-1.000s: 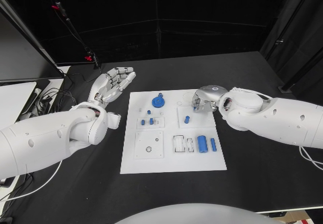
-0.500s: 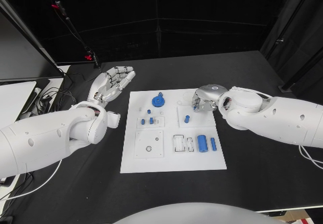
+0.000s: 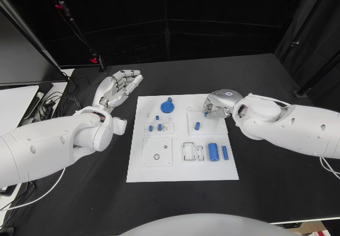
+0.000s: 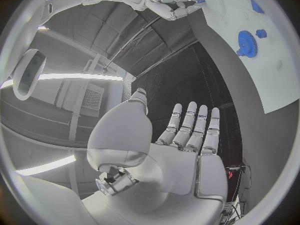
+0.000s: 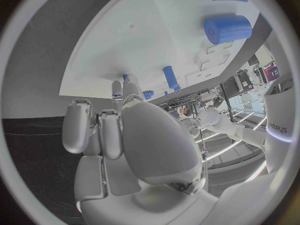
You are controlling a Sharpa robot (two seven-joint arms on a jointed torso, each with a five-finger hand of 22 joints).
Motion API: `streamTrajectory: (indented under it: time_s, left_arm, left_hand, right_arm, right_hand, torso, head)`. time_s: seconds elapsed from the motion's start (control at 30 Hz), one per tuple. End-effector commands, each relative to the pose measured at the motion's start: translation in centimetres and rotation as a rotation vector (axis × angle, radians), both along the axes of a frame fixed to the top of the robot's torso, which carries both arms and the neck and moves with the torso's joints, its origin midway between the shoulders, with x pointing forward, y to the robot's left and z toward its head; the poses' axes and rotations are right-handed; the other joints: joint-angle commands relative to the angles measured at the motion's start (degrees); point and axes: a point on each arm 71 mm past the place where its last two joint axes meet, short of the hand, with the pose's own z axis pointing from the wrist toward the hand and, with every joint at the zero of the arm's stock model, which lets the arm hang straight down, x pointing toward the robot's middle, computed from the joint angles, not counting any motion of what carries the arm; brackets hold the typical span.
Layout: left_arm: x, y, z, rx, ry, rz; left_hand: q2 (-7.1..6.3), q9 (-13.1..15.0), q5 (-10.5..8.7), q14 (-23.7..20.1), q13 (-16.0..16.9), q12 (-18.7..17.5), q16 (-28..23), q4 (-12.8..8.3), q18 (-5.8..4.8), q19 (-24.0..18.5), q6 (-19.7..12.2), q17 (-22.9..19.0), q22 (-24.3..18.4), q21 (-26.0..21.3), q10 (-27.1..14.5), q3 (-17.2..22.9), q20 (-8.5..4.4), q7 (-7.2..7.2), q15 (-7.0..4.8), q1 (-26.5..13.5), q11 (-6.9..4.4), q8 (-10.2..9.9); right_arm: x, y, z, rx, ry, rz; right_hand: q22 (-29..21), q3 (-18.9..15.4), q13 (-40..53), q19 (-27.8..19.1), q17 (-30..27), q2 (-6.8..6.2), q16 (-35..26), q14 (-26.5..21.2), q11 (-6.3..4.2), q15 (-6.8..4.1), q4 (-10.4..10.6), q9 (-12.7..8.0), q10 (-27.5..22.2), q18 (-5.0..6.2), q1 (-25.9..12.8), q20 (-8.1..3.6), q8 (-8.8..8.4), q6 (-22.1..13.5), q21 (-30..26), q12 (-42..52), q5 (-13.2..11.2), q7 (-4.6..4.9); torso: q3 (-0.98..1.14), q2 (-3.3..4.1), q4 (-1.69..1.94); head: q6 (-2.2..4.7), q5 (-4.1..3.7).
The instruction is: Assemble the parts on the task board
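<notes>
The white task board (image 3: 183, 169) lies mid-table. On it are a blue gear (image 3: 167, 106), small blue pegs (image 3: 159, 127), a peg (image 3: 197, 126), a thick blue cylinder (image 3: 212, 150) and a thin one (image 3: 224, 152). My right hand (image 3: 214, 105) hovers over the board's far right part. It pinches a small blue peg (image 3: 207, 114) whose tip shows between thumb and finger (image 5: 125, 77), close to the board (image 5: 150, 40). The cylinder (image 5: 227, 28) lies nearer to me. My left hand (image 3: 118, 87) is held flat with fingers straight and apart (image 4: 190, 130), holding nothing, left of the board (image 4: 275, 60).
A dark monitor (image 3: 21, 54) and loose cables (image 3: 57, 101) sit at the table's far left. A white sheet (image 3: 14, 101) lies at the left edge. Black table surface (image 3: 269, 182) surrounds the board on the right and near side.
The right hand has shifted slightly toward the right and nearer over the board, still with the small peg. The left hand has barely moved.
</notes>
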Motion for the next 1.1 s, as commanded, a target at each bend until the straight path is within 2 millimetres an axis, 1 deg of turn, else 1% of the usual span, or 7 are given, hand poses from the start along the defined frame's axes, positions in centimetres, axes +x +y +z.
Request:
streamTrajectory:
  time_s: [0.03,0.4,0.5,0.67,0.73,0.93,1.1]
  left_arm:
    - [-0.3,-0.1,0.9,-0.040,-0.122,-0.035]
    - [-0.3,-0.2,0.9,-0.039,-0.120,-0.035]
    - [-0.2,-0.2,0.9,-0.039,-0.120,-0.036]
    - [-0.2,-0.3,0.9,-0.039,-0.120,-0.038]
    - [-0.2,-0.3,0.9,-0.039,-0.120,-0.038]
    - [-0.2,-0.3,0.9,-0.038,-0.120,-0.037]
    - [-0.1,-0.4,0.9,-0.038,-0.120,-0.037]
  left_hand:
    - [0.54,-0.09,0.39,-0.35,-0.04,0.19,0.05,0.03,-1.08,0.38,-0.46,-0.05,-0.05,0.26,-0.51,-0.21,0.13,8.36,-0.04,-0.19,-0.05,0.18]
    - [0.59,-0.12,0.52,-0.36,-0.08,0.30,0.14,0.03,-1.08,0.39,-0.49,-0.13,-0.08,0.26,-0.55,-0.28,0.13,8.36,-0.05,-0.11,-0.05,0.28]
    - [0.64,-0.15,0.63,-0.38,-0.11,0.38,0.21,0.02,-1.07,0.43,-0.51,-0.18,-0.06,0.27,-0.57,-0.34,0.13,8.36,-0.05,-0.04,-0.05,0.35]
    - [0.64,-0.15,0.63,-0.38,-0.11,0.38,0.21,0.02,-1.07,0.43,-0.51,-0.18,-0.06,0.27,-0.57,-0.34,0.13,8.36,-0.05,-0.04,-0.05,0.35]
    - [0.64,-0.15,0.64,-0.38,-0.11,0.39,0.22,0.02,-1.07,0.44,-0.51,-0.19,-0.06,0.27,-0.58,-0.34,0.13,8.36,-0.05,-0.03,-0.05,0.36]
    - [0.67,-0.18,0.71,-0.38,-0.13,0.46,0.28,0.02,-1.07,0.46,-0.54,-0.23,-0.05,0.28,-0.60,-0.38,0.13,8.36,-0.05,0.02,-0.05,0.41]
    - [0.74,-0.20,0.77,-0.39,-0.16,0.53,0.34,0.03,-1.06,0.52,-0.56,-0.28,-0.01,0.29,-0.61,-0.42,0.13,8.36,-0.05,0.06,-0.06,0.47]
  right_arm:
    - [-0.4,0.4,1.1,0.065,-0.104,0.059]
    - [-2.4,0.4,2.8,0.123,-0.155,0.099]
    - [-2.7,0.9,3.3,0.145,-0.161,0.113]
    - [-2.9,2.4,3.5,0.172,-0.142,0.142]
    - [-3.0,3.3,3.4,0.179,-0.128,0.159]
    - [-3.2,6.3,3.3,0.191,-0.094,0.229]
    - [-3.3,8.9,3.1,0.196,-0.065,0.284]
  right_hand:
    - [3.79,0.43,-0.06,0.41,0.11,0.22,-0.08,2.23,0.01,-0.36,0.00,0.14,0.44,-0.93,0.38,-0.19,-0.23,0.27,0.26,-0.38,0.13,0.08]
    - [4.19,0.66,-0.06,0.70,0.35,0.09,-0.02,2.29,0.04,-0.34,0.05,0.07,0.83,-1.06,0.53,-0.19,-0.47,0.41,0.71,-1.06,0.13,0.13]
    - [4.24,0.75,-0.06,0.74,0.50,0.10,0.02,2.32,0.05,-0.33,0.07,0.05,0.95,-1.08,0.55,-0.18,-0.55,0.44,0.78,-1.26,0.14,0.13]
    - [4.23,0.88,-0.06,0.73,0.51,0.16,0.02,2.33,0.04,-0.33,0.06,0.03,1.06,-1.07,0.63,-0.18,-0.62,0.48,0.76,-1.46,0.14,0.13]
    - [4.24,0.96,-0.05,0.74,0.53,0.19,0.02,2.33,0.04,-0.33,0.05,0.02,1.13,-1.08,0.68,-0.18,-0.67,0.49,0.77,-1.58,0.14,0.14]
    - [4.09,1.16,-0.05,0.64,0.52,0.26,0.01,2.33,0.06,-0.32,0.04,-0.02,1.27,-1.02,0.78,-0.17,-0.80,0.50,0.59,-1.88,0.15,0.17]
    - [4.07,1.24,-0.06,0.62,0.43,0.27,-0.02,2.32,0.09,-0.30,0.05,-0.05,1.33,-1.01,0.79,-0.16,-0.89,0.49,0.55,-2.06,0.15,0.20]
  torso:
    - [-0.02,-0.03,-0.03]
    - [-0.03,0.00,0.02]
    - [-0.02,-0.03,0.03]
    - [-0.01,0.02,0.22]
    - [-0.01,0.02,0.10]
    - [-0.02,0.04,0.12]
    - [-0.03,-0.01,0.16]
  head:
    - [0.02,0.00]
    - [-0.05,0.10]
    - [-0.15,0.16]
    - [-0.40,0.78]
    - [-0.59,1.37]
    - [-1.36,3.05]
    - [-2.42,5.01]
